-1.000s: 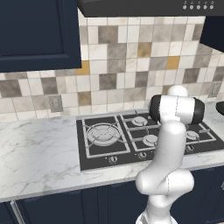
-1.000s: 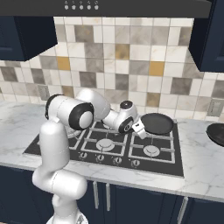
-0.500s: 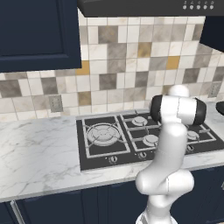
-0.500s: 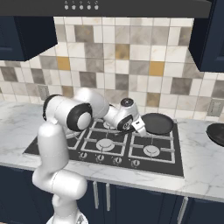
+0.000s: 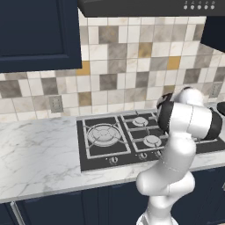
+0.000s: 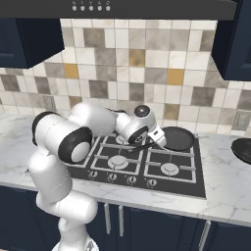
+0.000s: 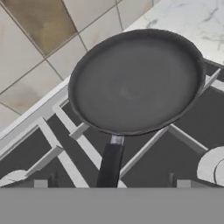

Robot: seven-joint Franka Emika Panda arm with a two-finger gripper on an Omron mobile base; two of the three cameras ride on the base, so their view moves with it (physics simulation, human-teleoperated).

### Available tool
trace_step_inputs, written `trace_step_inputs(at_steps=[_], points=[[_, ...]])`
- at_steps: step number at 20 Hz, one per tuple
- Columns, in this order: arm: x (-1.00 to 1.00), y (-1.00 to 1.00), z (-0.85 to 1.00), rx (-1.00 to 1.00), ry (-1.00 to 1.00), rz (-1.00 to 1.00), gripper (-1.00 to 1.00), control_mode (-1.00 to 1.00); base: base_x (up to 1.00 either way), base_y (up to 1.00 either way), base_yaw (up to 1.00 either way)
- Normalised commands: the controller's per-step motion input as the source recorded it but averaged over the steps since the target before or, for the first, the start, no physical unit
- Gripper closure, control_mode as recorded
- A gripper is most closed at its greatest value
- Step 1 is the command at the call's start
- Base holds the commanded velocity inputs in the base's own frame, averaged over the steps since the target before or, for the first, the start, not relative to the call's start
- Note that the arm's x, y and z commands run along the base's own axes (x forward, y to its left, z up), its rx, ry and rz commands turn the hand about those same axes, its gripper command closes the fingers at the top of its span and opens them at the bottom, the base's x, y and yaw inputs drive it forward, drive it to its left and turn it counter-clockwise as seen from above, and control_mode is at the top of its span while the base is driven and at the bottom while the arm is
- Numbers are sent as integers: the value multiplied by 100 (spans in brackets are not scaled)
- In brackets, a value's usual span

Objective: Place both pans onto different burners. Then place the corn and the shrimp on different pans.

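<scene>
A black pan (image 6: 177, 138) sits on the grate over the back right burner of the cooktop (image 6: 185, 182), close to the tiled wall. Its long black handle (image 7: 110, 162) runs from the rim toward the middle of the cooktop, resting along the grate. In the hand view the pan (image 7: 136, 82) lies flat, with nothing in it, its far rim near the back edge of the bench (image 7: 188, 17).

The claw (image 6: 156, 138) hangs just over the handle near where it joins the pan, at the pan's left rim as the right base view shows it. Its fingertips (image 7: 40, 183) stand wide apart, one on either side of the handle and clear of it, so the claw grips nothing.

A second dark pan (image 6: 243, 149) rests on the bench (image 6: 223, 201) well to the right of the cooktop, partly cut off by the picture's edge; its handle cannot be made out.

The front right burner (image 6: 169, 168), the front middle burner (image 6: 117, 162) and the large multi-ring burner (image 5: 103, 133) at the left end of the cooktop are bare. In the left base view the arm's own body covers the right part of the cooktop (image 5: 94, 160).
</scene>
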Motion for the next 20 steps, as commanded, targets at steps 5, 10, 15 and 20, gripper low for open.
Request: trace_step_inputs(at_steps=[5, 10, 15, 20], points=[[-12, 2, 34, -7, -5, 22, -100, -100, 0, 0, 0], [-3, 12, 29, -6, -2, 19, -100, -100, 0, 0, 0], [-2, 24, 18, -6, 0, 19, -100, -100, 0, 0, 0], [-9, 35, 11, -12, 0, 21, -100, -100, 0, 0, 0]])
